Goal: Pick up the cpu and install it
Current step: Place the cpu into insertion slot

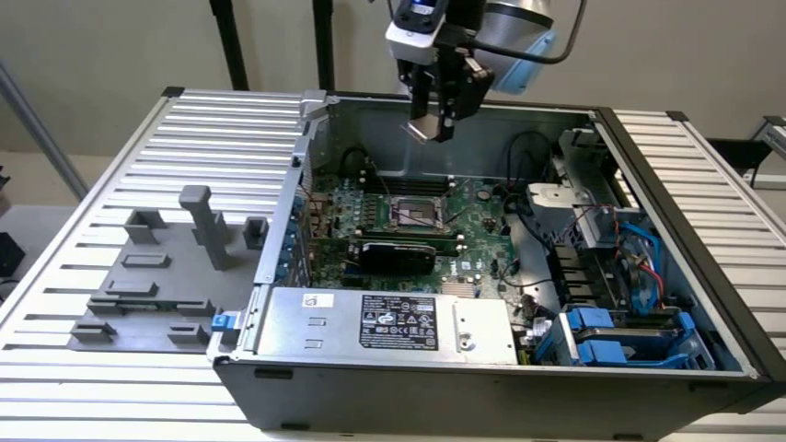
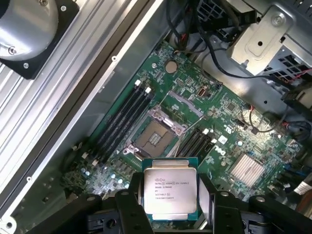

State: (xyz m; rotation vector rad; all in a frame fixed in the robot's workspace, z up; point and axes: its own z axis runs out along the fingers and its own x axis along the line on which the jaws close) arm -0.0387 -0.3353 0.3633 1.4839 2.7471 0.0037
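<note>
While the tool (image 1: 433, 127) grips one cpu (image 2: 170, 189), one open socket (image 2: 155, 138) sits below.

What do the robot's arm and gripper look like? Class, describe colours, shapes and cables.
The arm ends in a rounded silver-grey joint with a pale blue cap. A thin black cable loops beside it. Below sits a white block, then the gripper: black, narrow, with two angular fingers.
</note>
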